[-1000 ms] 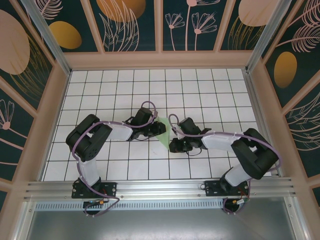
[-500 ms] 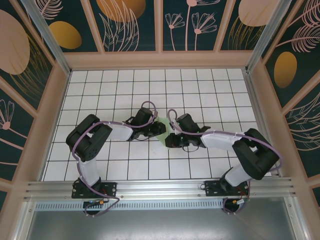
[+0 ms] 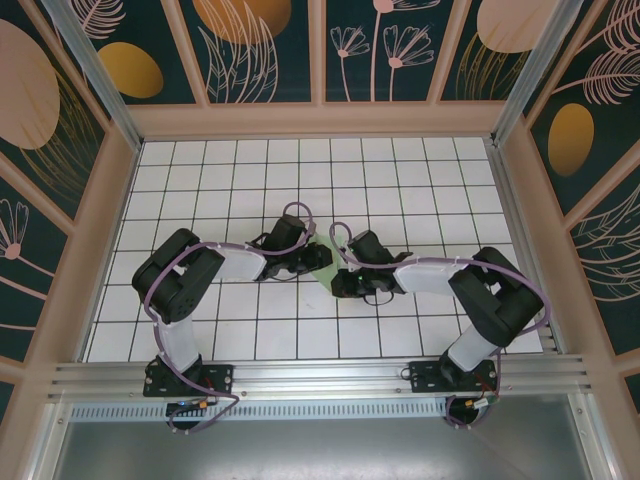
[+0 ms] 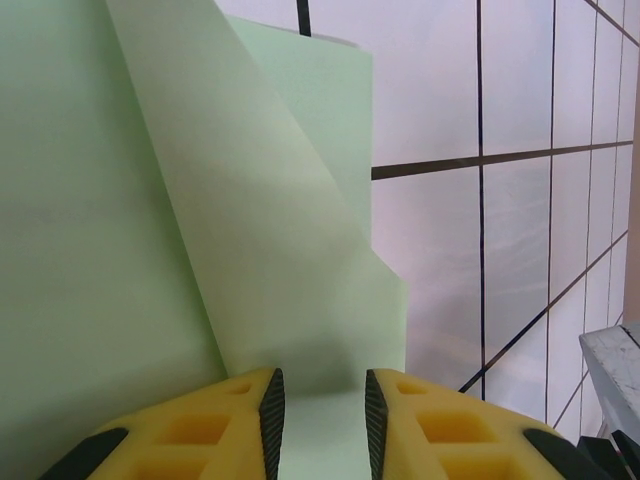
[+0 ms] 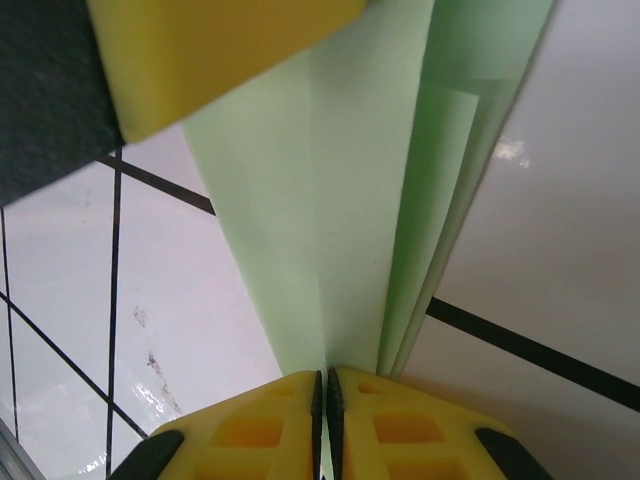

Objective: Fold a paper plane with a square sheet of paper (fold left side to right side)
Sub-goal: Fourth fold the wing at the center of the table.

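right gripper: fingertips pressed together, pinching the near edge of the sheet of paper, whose creased layers and long axis run straight ahead of that gripper. left gripper: jaws partly spread over the sheet at its end far from the right gripper; whether it grips cannot be told. judgement: the right gripper, already holding an edge, is better placed to carry the fold.
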### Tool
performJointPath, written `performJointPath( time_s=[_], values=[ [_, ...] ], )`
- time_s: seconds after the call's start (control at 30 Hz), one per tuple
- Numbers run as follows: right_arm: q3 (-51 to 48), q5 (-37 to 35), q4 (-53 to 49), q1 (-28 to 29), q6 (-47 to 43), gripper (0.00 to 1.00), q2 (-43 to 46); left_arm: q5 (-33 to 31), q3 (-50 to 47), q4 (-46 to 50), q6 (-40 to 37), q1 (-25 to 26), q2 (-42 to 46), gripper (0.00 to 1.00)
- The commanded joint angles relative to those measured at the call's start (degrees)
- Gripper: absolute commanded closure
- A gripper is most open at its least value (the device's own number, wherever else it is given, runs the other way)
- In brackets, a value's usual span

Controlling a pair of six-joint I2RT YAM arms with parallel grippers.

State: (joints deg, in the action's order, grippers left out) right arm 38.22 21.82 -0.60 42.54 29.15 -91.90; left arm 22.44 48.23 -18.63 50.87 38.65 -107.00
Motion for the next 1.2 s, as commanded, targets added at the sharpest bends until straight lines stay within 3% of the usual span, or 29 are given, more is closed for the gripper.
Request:
performJointPath(
  time_s=[0.0,1.17],
  values=[
    [-2.97,-2.26,-7.24,0.96,1.97,0.84,-1.57,-6.99,0.14,8.11,-3.09,-0.66,-3.92,0.68],
    [-4.55,-2.40,-8.54,1.23,2.58,0.86,-5.15,-7.24,19.87,14.61,-7.43,-7.38,-11.40,0.63]
  ],
)
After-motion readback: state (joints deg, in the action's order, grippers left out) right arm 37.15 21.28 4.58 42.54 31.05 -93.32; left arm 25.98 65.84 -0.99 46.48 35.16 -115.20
